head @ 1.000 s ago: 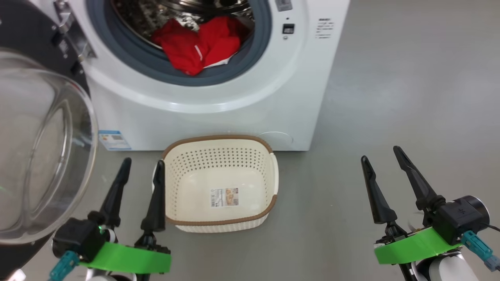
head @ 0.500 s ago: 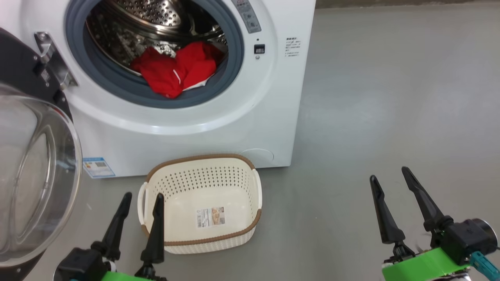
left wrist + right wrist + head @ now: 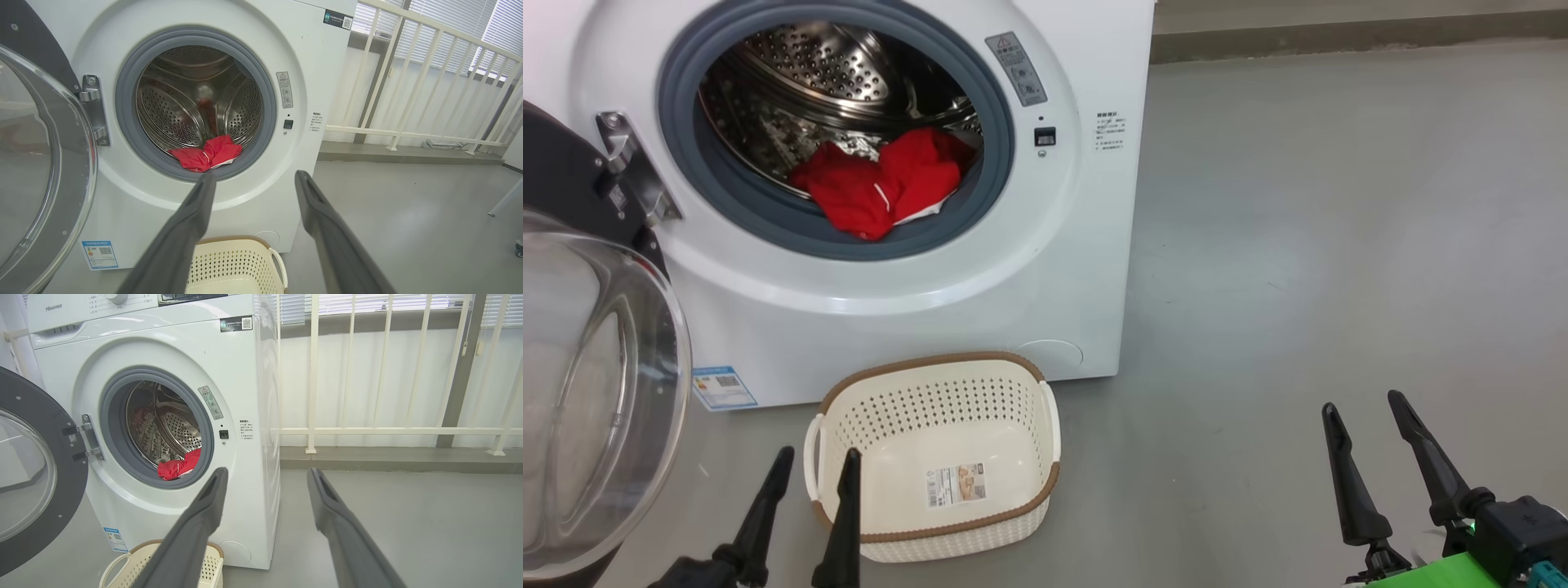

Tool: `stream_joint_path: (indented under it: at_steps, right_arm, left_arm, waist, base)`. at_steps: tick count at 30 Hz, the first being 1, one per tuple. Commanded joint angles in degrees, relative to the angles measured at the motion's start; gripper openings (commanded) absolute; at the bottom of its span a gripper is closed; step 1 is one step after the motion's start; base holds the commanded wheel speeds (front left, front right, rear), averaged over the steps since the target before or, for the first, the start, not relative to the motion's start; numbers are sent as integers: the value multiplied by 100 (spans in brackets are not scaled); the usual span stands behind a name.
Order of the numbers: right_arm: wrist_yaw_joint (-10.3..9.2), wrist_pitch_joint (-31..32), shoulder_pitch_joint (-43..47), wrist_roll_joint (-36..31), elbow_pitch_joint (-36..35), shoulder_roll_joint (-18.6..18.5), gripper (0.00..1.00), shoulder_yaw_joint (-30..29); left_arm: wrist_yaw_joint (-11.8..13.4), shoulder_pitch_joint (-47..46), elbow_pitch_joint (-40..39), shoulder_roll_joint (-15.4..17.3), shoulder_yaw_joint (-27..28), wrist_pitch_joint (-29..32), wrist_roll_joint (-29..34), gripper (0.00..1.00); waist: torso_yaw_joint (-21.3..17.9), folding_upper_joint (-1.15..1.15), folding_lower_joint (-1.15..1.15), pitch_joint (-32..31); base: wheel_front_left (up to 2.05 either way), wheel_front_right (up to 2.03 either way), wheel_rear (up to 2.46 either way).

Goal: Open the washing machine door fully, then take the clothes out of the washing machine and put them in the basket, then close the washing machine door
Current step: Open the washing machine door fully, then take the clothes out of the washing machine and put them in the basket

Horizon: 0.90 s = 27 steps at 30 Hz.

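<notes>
Door open; unloading and door closing not yet begun.
Washing machine door (image 3: 596, 392) stands swung wide at 9 o'clock. Red clothes (image 3: 874, 188) lie at the drum mouth of the washing machine (image 3: 890, 310), 11 o'clock; basket (image 3: 931, 361) empty at 6 o'clock. Left gripper (image 3: 818, 451) at 7 and right gripper (image 3: 1362, 400) at 4 sit low, fingers spread, holding nothing.

even daylight, sharp frames, wrist edges bowed.
</notes>
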Motion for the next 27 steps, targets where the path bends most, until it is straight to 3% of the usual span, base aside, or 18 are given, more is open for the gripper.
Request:
stream_joint_path:
  at_steps: [1, 27]
  right_arm:
    - [35, -37, -57, 83, -156, -66, 100, 69]
    - [35, -37, 26, 110, -149, -66, 100, 61]
  left_arm:
    - [56, -55, -189, 66, 179, -27, 45, 100]
    - [403, 111, -413, 209, 160, 107, 180, 100]
  waist:
    - [-8, 0, 0, -26]
    - [14, 0, 0, -15]
  base:
    - [0, 0, 0]
    - [17, -17, 0]
